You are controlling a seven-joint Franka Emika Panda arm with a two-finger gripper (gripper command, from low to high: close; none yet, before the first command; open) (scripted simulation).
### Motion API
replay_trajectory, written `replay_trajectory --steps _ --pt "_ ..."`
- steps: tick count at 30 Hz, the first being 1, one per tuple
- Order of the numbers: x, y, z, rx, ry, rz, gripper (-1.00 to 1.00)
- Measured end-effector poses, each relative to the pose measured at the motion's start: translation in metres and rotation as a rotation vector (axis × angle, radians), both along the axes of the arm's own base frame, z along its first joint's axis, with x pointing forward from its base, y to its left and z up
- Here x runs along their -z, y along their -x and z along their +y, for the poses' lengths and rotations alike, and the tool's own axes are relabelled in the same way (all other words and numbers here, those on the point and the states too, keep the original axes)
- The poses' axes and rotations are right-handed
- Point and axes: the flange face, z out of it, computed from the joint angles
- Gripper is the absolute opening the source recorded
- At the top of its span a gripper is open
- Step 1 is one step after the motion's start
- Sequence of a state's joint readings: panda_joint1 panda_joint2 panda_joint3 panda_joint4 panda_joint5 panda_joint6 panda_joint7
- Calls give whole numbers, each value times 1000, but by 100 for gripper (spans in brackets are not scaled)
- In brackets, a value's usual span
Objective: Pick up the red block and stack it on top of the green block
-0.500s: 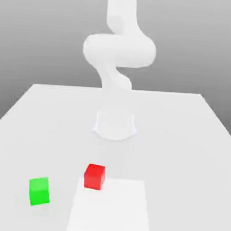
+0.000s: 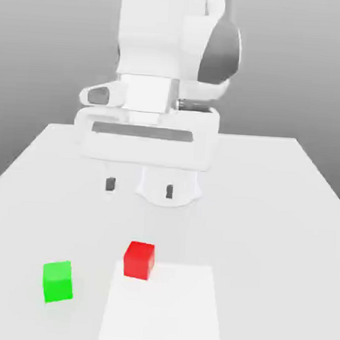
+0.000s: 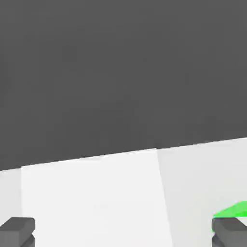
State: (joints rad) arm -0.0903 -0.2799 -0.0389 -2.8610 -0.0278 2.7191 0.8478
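Red block (image 2: 139, 260): to be picked up and stacked on green. Taken left to right across the exterior view.

Toward the exterior view's left: green block (image 2: 57, 281), flat on the counter (image 2: 274, 243), well apart from red, turned slightly. Partly behind one of the jaws in the hand view. Risk later: stacking askew if released off-centre or without matching that turn; toppling if let go too high, or knocking green if brought in too low.

Next along: jaws open, well spread, nothing between, up above the counter and well clear of both blocks. Red block below them in the exterior view, upright, at the corner of the white square (image 2: 164, 310); cannot tell whether resting partly on it. Probable step: reaching for red, task barely begun. Risk: coming down misaligned with red's faces, so one side landing on top, or block twisting or getting shoved aside on closing. Too shallow a grip: likely slipping during lift. Too deep: likely scraping the counter.

Toward the exterior view's right: rest of white square, pale on pale. Possible cause of misjudged height or edges. Best to centre over red, square up, then descend.
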Motion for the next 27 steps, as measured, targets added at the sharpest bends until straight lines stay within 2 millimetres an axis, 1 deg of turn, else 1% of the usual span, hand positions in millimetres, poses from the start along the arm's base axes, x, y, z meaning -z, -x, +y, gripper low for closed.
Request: replay_trajectory --steps 3,5,8,9,14,15,16,18,24,25,27 --pt "75 29 -4 25 -17 107 0" --pt "102 36 -5 32 -20 129 0" --pt "130 39 -5 32 -20 135 0" --pt "137 40 -5 32 -20 136 -100" --pt "137 40 -4 32 -20 136 -100" --pt "140 40 -4 32 -20 136 -100" --pt "138 40 -4 32 -20 136 -100" --pt "126 39 -4 32 -20 136 -100" --pt "80 39 -5 36 -21 136 -100" --pt "75 34 -14 66 -24 136 -100" --pt "66 19 -39 152 -33 134 -100"
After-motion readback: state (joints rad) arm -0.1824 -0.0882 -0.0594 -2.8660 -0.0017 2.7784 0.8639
